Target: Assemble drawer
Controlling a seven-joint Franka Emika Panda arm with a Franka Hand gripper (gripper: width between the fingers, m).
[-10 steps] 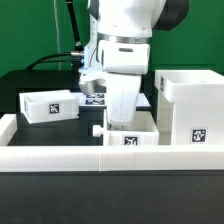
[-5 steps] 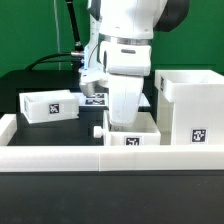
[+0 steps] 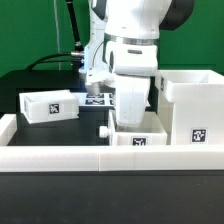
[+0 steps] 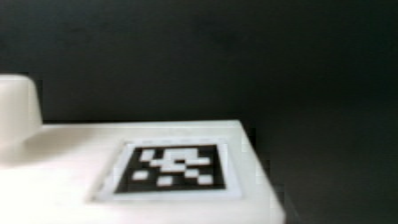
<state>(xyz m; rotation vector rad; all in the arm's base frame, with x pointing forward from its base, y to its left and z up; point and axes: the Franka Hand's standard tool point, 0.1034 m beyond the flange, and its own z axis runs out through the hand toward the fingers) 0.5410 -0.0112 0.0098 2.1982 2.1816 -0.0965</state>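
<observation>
Seen from the exterior view, at nine o'clock a small open-topped white plastic tray (image 3: 48, 105) rests on the matte black table (image 3: 30, 80), with a black-and-white square tag on its near face. At six o'clock sits a second white tray (image 3: 135, 138), its round knob (image 3: 104, 130) poking toward nine o'clock. The white arm's gripper (image 3: 130, 116) hangs directly over this tray, reaching into it or just behind it. Its fingers are hidden, so I cannot tell whether they are apart or clamped. At three o'clock, just beside this tray, stands the large boxy white casing (image 3: 190, 105), smooth and hard-edged. The blurred wrist view shows a tagged white face (image 4: 173, 167), probably this tray's. My guess is that the step in hand is grasping this tray. Next it would need lifting, lining up with the casing's opening, and sliding in squarely.
</observation>
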